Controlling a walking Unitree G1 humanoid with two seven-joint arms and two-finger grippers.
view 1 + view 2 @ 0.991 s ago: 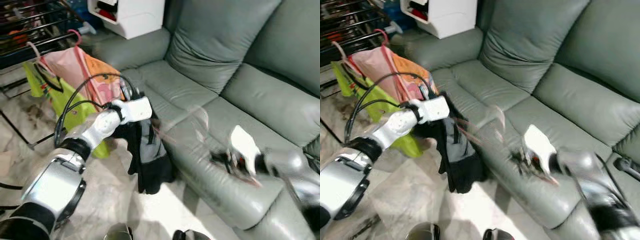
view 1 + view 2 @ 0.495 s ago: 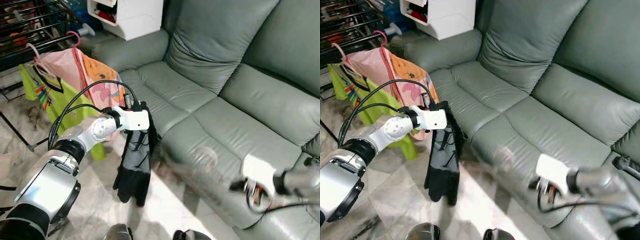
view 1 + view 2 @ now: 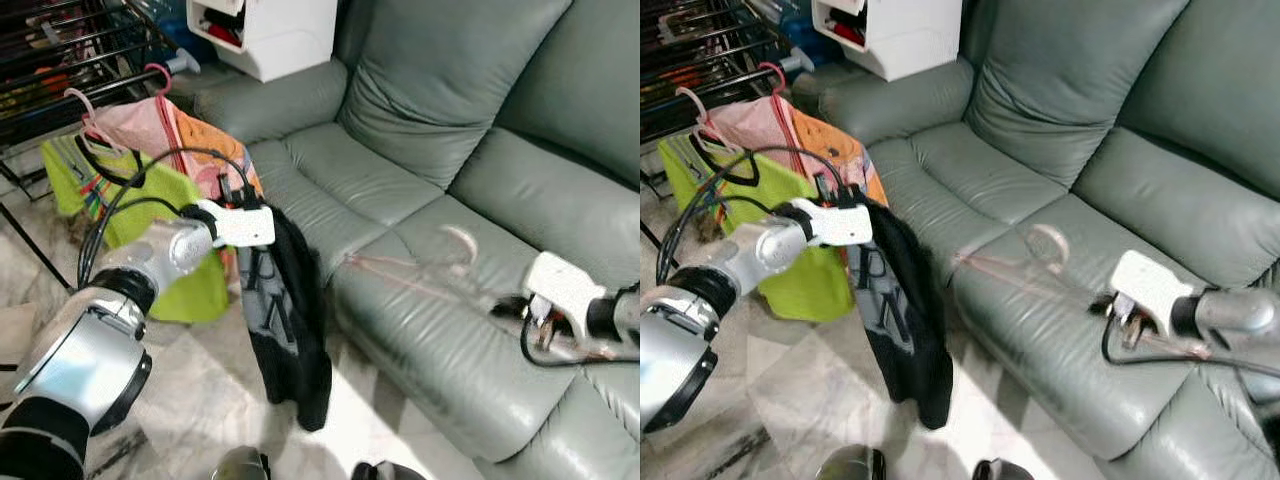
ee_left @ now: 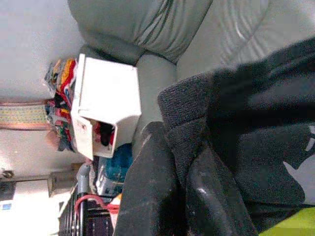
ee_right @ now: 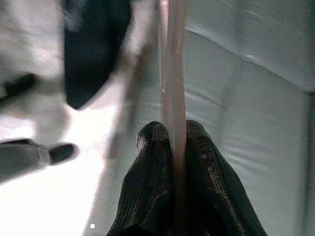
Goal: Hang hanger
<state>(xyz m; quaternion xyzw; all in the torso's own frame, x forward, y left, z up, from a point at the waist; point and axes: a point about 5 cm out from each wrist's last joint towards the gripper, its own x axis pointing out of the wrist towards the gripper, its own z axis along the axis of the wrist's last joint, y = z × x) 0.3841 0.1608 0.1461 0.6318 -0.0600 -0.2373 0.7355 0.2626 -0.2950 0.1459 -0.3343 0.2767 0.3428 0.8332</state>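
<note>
My left gripper is shut on the collar of a black garment with a grey print, which hangs down in front of the sofa. The left wrist view has both fingers pinching the dark cloth. My right gripper is shut on a clear pink hanger, held above the sofa seat with its hook up and one end reaching toward the garment. In the right wrist view the hanger bar runs out from between the fingers.
A grey leather sofa spans the right and back. At the upper left a black drying rack holds a pink-orange top and a green shirt on hangers. A white cabinet stands behind. Below is marble floor.
My right gripper has moved from the sofa's front edge and is now carrying the hanger over the seat. The black garment hangs closer to the sofa and lower. The camera shifted slightly.
</note>
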